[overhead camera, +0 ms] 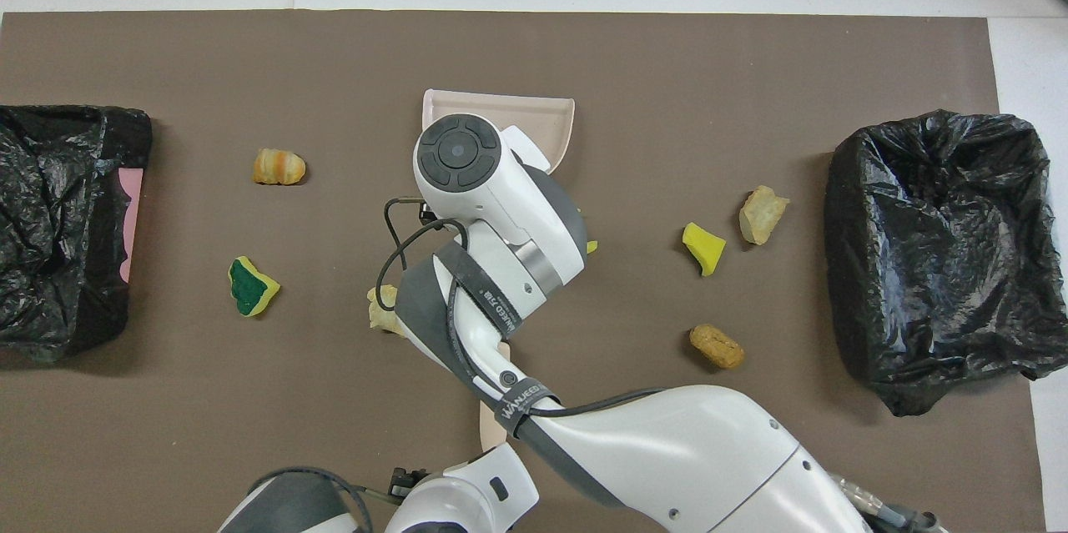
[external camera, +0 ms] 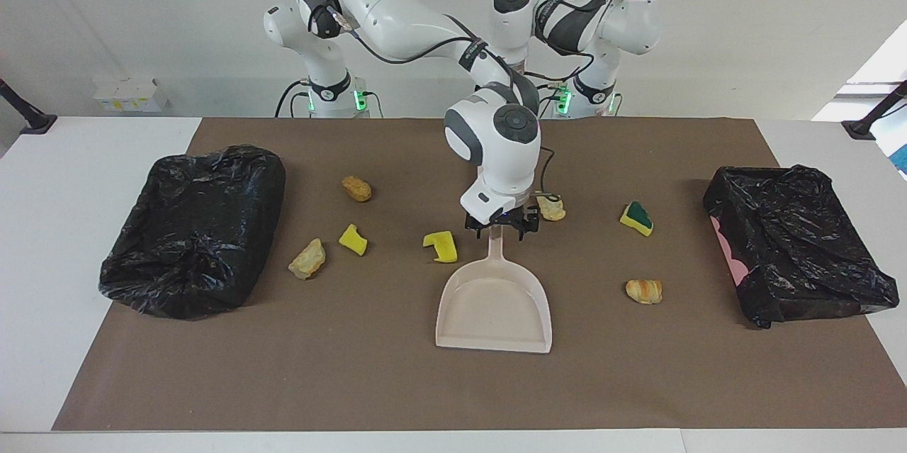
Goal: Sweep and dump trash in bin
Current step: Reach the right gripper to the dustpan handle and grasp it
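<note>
Trash (external camera: 444,246) beside dustpan (external camera: 494,305), right gripper (external camera: 500,228) at its handle

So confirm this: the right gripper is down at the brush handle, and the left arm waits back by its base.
Not quite. The facing view shows the right gripper down at the dustpan's handle, not the brush's. Its fingers have not closed yet. The left arm is reaching down to the brush's handle.

One high camera faces the robots; another looks steeply down, sharing the table (external camera: 71,176).
</note>
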